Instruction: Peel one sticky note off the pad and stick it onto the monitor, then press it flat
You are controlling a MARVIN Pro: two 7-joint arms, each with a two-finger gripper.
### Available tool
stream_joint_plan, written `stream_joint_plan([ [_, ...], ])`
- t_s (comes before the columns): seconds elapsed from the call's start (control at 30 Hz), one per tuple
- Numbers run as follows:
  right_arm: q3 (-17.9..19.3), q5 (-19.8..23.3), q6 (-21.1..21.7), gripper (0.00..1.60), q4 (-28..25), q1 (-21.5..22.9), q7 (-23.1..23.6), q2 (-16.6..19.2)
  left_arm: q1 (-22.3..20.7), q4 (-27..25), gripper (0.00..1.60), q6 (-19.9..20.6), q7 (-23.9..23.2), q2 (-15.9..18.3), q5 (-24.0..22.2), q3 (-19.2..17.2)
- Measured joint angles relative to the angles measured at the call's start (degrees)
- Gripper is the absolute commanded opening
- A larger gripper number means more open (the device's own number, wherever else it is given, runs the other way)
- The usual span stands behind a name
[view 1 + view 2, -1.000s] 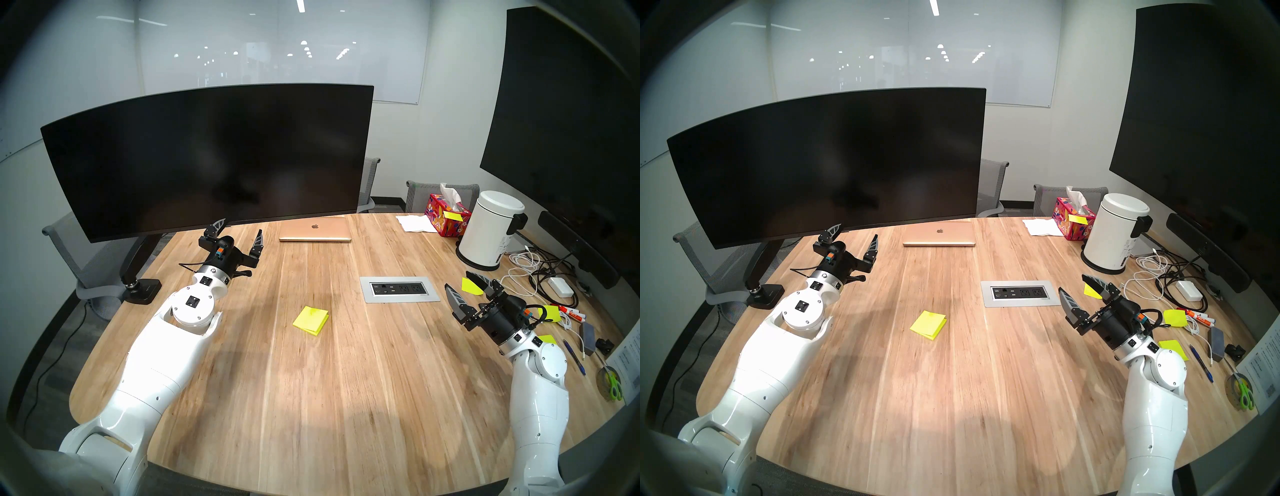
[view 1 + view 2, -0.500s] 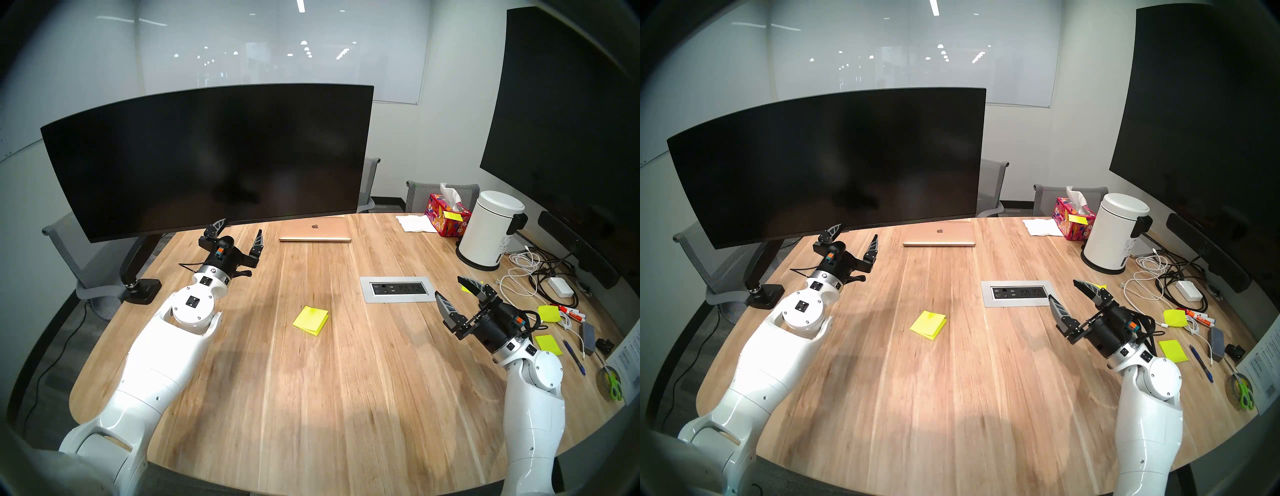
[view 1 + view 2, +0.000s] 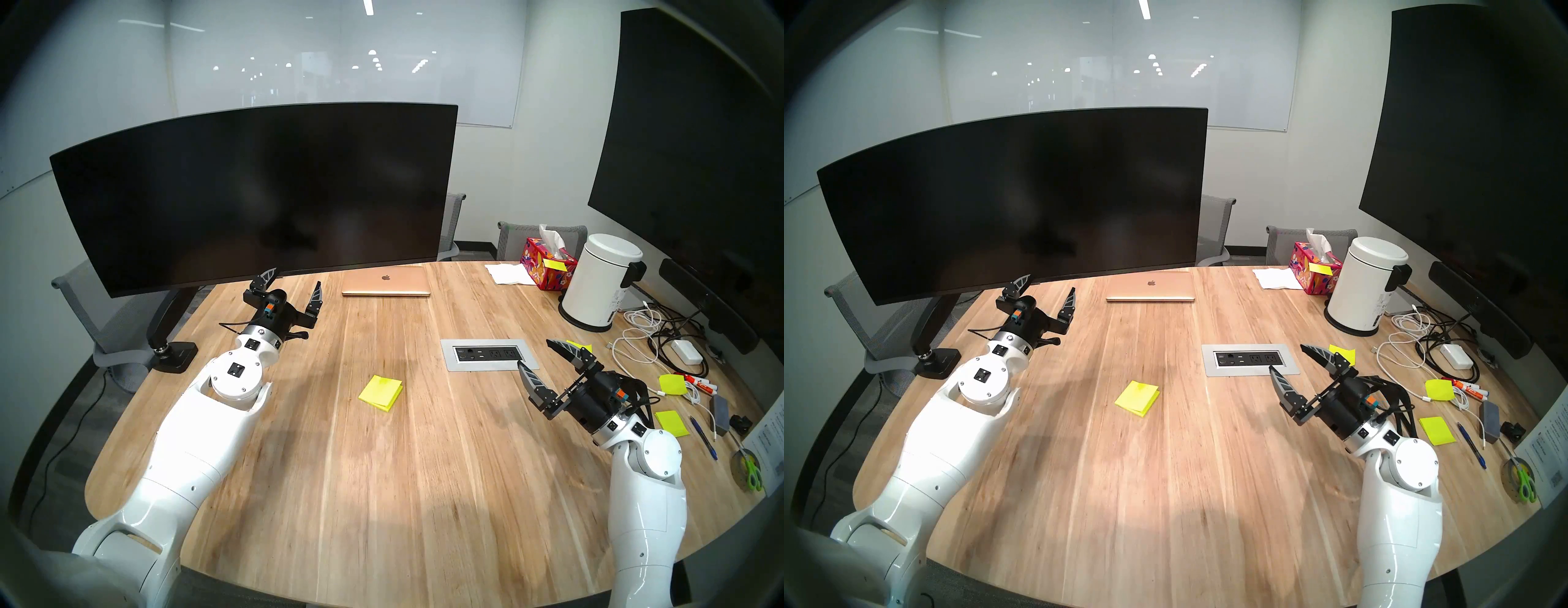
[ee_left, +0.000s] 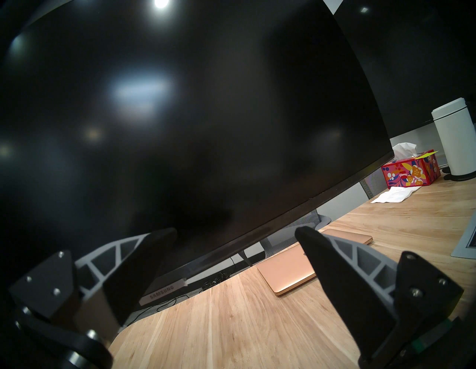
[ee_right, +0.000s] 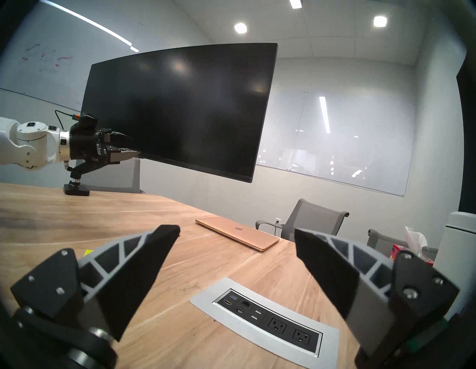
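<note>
The pad [image 3: 380,392] is a neon yellow-green stack lying flat at the middle of the wooden table, its top sheet slightly curled; it also shows in the head right view [image 3: 1137,398]. Some single sticky notes are apart from it at the right, but none is in a gripper. The monitor [image 3: 254,191] is a wide curved black screen on an arm mount at the back left, also in both wrist views [image 4: 180,116] [image 5: 180,108]. My left gripper [image 3: 295,280] is open and empty just below the monitor's lower edge. My right gripper [image 3: 536,353] is open and empty over the right end of the outlet panel, right of the pad.
A closed gold laptop [image 3: 386,282] lies under the monitor's right end. An outlet panel [image 3: 475,354] is set in the table. At the right are a tissue box [image 3: 545,265], a white bin [image 3: 602,280], cables [image 3: 653,339], loose yellow sheets [image 3: 672,422], markers and scissors. A dark wall screen [image 3: 700,127] hangs at the right.
My right arm has moved left and a little nearer, from beside the cables to the outlet panel's right end, gripper still open. The left arm and the pad have not moved.
</note>
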Motion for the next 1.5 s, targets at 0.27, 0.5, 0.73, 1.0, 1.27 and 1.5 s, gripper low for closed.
stream_joint_plan([
  [0.27, -1.4, -2.3, -0.4, 1.60, -0.6, 0.2, -0.9, -0.9, 0.0, 0.0, 1.60, 0.0, 0.0, 0.0, 0.0, 0.0],
  [0.5, -1.8, -3.1, 0.8, 1.60, 2.2, 1.9, -1.9, -1.0, 0.0, 0.0, 1.60, 0.0, 0.0, 0.0, 0.0, 0.0],
  [0.73, -1.9, -3.2, 1.3, 1.60, 5.2, 3.6, -2.4, -0.4, 0.0, 0.0, 1.60, 0.0, 0.0, 0.0, 0.0, 0.0],
  [1.0, -3.0, -4.1, -0.7, 1.60, 5.5, 4.6, -2.4, 0.1, 0.0, 0.0, 1.60, 0.0, 0.0, 0.0, 0.0, 0.0],
  [1.27, -5.0, -8.3, -3.9, 1.60, 3.2, 4.2, -2.9, -0.2, 0.0, 0.0, 1.60, 0.0, 0.0, 0.0, 0.0, 0.0],
  [1.5, -6.2, -10.6, -5.1, 1.60, 1.5, 2.9, -3.5, -1.3, 0.0, 0.0, 1.60, 0.0, 0.0, 0.0, 0.0, 0.0],
])
